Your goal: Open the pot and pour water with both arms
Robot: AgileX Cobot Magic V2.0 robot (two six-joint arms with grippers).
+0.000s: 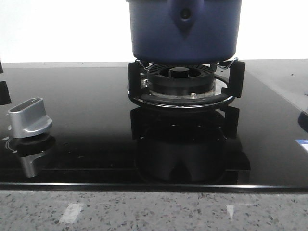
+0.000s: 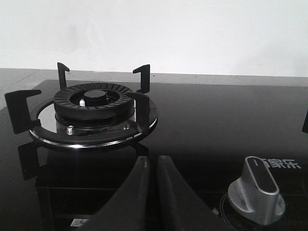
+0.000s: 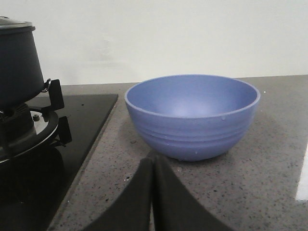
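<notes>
Nearest me in the front view ran the speckled granite counter edge (image 1: pixel 154 209), then the glossy black glass hob (image 1: pixel 96 134), mirror-smooth. The silver knob (image 1: pixel 30 117) sat at the near left. The pot (image 1: pixel 184 29), dark blue with slightly tapered walls, stood on the right burner's grate (image 1: pixel 183 84) toward the far side, its top cut off; the right wrist view showed a lid (image 3: pixel 14 23) on it.

Both claws were clenched and held nothing: the left gripper (image 2: pixel 153 166) over the hob near the bare left burner (image 2: pixel 94 108), the right gripper (image 3: pixel 153 166) over the granite before the matte blue bowl (image 3: pixel 192 115).

I judged the risks ahead to be a slippery lid, a heavy pot tipping off the narrow grate prongs, and water sloshing past the bowl's rim.
</notes>
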